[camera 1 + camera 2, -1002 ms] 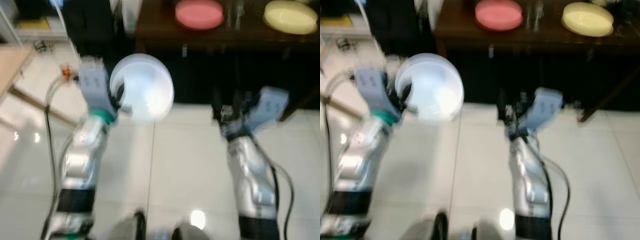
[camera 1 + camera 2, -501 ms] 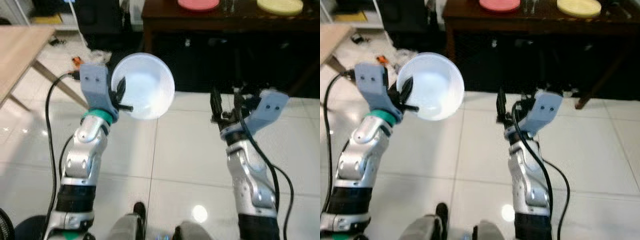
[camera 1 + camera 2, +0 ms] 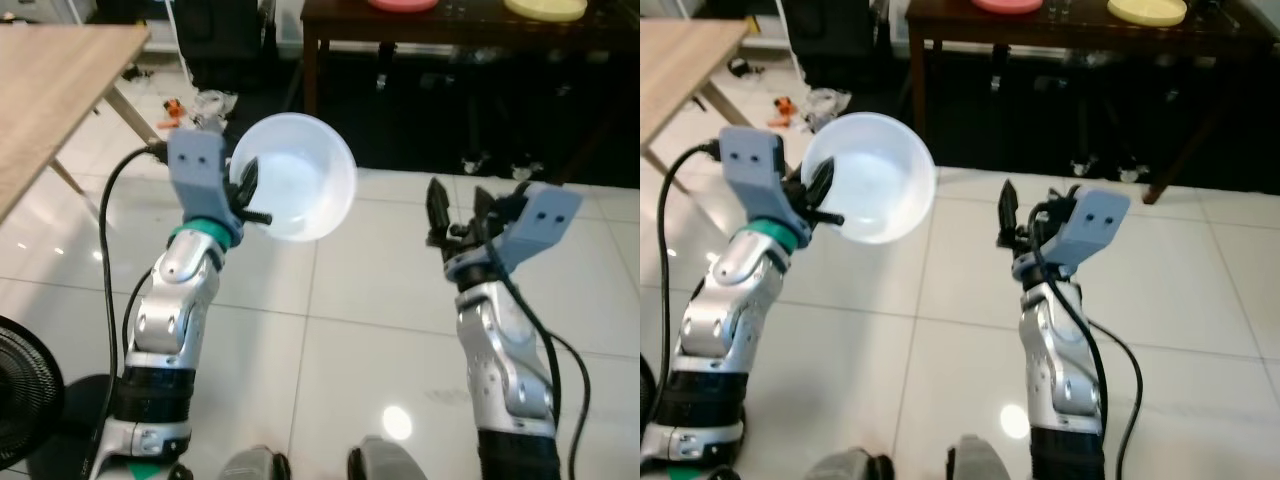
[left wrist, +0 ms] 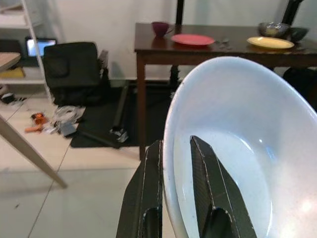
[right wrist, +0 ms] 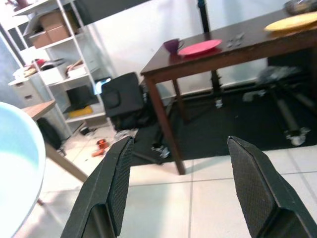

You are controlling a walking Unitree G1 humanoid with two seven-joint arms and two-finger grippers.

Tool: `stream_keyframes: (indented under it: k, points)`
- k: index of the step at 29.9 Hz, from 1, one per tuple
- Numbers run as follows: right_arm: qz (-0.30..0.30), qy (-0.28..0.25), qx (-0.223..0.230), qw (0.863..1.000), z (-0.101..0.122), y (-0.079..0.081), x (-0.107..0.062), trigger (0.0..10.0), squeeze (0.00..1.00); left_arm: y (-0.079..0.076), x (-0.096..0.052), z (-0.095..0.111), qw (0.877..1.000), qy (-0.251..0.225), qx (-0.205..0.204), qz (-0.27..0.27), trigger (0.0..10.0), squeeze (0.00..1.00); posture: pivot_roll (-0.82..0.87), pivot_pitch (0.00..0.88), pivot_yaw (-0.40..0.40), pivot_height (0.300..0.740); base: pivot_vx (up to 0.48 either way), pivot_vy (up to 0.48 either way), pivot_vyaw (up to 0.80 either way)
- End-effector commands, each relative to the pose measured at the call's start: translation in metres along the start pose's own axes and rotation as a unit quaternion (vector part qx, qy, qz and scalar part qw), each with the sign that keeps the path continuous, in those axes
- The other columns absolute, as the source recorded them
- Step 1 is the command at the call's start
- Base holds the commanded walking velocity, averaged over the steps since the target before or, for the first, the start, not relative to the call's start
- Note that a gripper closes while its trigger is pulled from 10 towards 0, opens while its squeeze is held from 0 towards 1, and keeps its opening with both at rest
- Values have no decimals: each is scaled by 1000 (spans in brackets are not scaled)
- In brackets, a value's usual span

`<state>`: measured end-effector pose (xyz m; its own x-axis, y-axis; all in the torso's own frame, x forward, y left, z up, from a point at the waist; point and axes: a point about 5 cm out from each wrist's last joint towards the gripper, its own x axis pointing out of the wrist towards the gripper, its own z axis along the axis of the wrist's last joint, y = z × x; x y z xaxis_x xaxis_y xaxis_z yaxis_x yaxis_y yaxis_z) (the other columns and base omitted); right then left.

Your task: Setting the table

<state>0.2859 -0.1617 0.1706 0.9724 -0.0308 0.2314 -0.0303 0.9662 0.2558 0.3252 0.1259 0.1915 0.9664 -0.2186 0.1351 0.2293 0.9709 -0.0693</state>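
The white bowl, upper middle of the left eye view, is gripped at its rim by the left gripper, one finger inside and one outside. The right gripper is held spread and empty at middle right. With the bowl tilted and pinched only at its edge, it could slip while being carried away from the dark table at the upper edge.

No legible txt, labels, brand marks or nos. anywhere. Boxes on the shelf unit too small/blurred to read; bowl plain white, no print.
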Motion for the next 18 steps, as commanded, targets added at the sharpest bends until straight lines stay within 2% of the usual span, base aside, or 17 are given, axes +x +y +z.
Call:
stream_keyframes:
  k: [1,18]
  points:
    - [-6,7,5,1000,-2,-1,-2,10000,0,-1,2,-1,1000,8,-2,0,10000,0,-121,0,90,740,0,0,0]
    - [-12,10,-14,1000,-4,-5,-3,10000,0,1,2,-3,1000,16,5,9,10000,0,-117,8,91,740,0,0,0]
